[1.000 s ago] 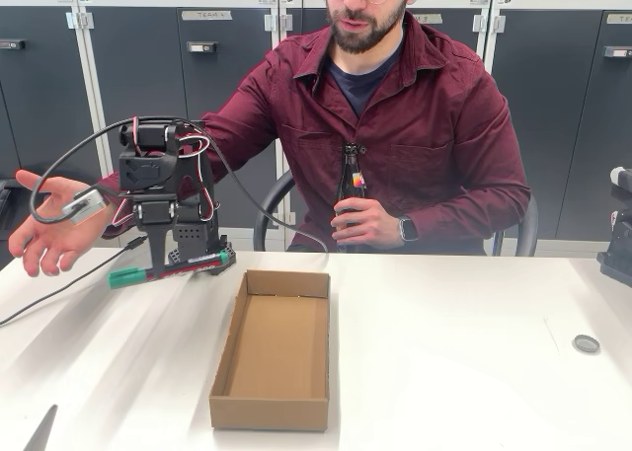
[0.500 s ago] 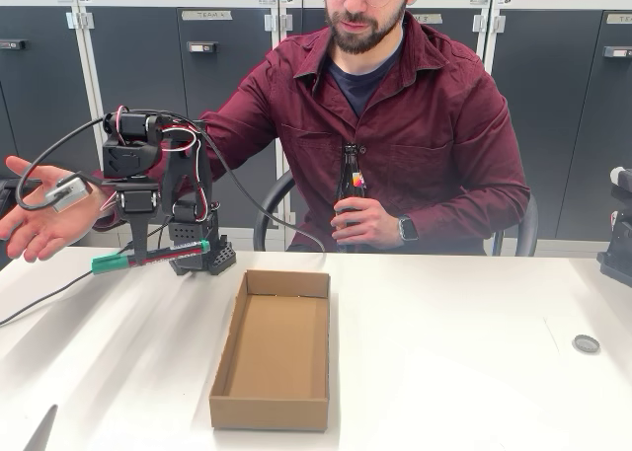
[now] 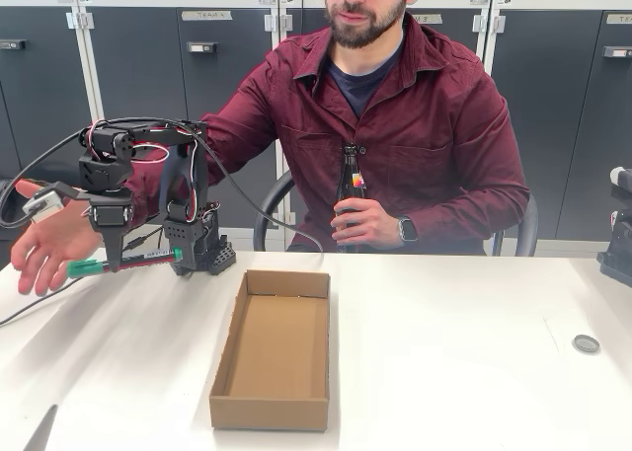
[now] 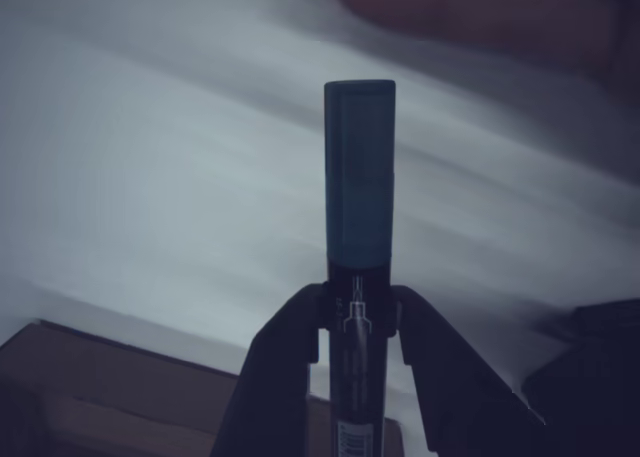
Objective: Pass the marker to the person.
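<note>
My gripper [image 3: 112, 259] hangs at the left of the fixed view, shut on the marker [image 3: 123, 263]. The marker lies nearly level above the table, its green cap pointing left. The person [image 3: 385, 115] sits behind the table with an open hand [image 3: 49, 244] held out at the left, right beside the cap. In the wrist view the marker [image 4: 358, 197] stands up between my two dark fingers [image 4: 275, 377], and my gripper [image 4: 357, 317] clamps its dark barrel. A blurred finger reaches in at the top right.
An open cardboard box [image 3: 274, 350] lies on the white table in front of the arm's base [image 3: 197, 249]. The person's other hand holds a brown glass bottle [image 3: 351, 189]. A small round disc [image 3: 586, 343] lies at the right. Grey cabinets stand behind.
My arm has swung left with the marker. The green cap has come close to the person's open hand, which has stayed at the left edge.
</note>
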Motion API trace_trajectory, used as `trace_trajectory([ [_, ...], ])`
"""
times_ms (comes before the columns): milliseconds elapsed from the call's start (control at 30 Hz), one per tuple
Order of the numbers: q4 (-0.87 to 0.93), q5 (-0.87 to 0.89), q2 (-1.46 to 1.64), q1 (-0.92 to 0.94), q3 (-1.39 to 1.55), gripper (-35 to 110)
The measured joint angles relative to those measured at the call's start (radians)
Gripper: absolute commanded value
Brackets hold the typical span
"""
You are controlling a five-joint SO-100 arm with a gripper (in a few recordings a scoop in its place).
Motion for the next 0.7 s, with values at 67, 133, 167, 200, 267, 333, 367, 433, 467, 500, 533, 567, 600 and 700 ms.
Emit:
trace_trajectory([
  [67,0.002,-0.021,0.014,0.029,0.015,-5],
  [133,0.009,-0.041,0.038,0.049,0.035,-5],
  [167,0.015,-0.052,0.055,0.06,0.046,-5],
  [200,0.02,-0.063,0.069,0.067,0.055,-5],
  [267,0.028,-0.081,0.098,0.083,0.078,-5],
  [333,0.037,-0.101,0.133,0.097,0.101,-5],
  [367,0.041,-0.11,0.155,0.104,0.117,-5],
  [433,0.051,-0.133,0.196,0.121,0.144,-5],
  [467,0.052,-0.149,0.219,0.13,0.163,-5],
  [500,0.054,-0.158,0.242,0.14,0.181,-5],
  [533,0.054,-0.164,0.255,0.149,0.187,-5],
  [567,0.043,-0.175,0.276,0.163,0.207,-5],
  [600,0.025,-0.184,0.305,0.176,0.239,-5],
  [700,0.009,-0.21,0.36,0.206,0.285,-5],
])
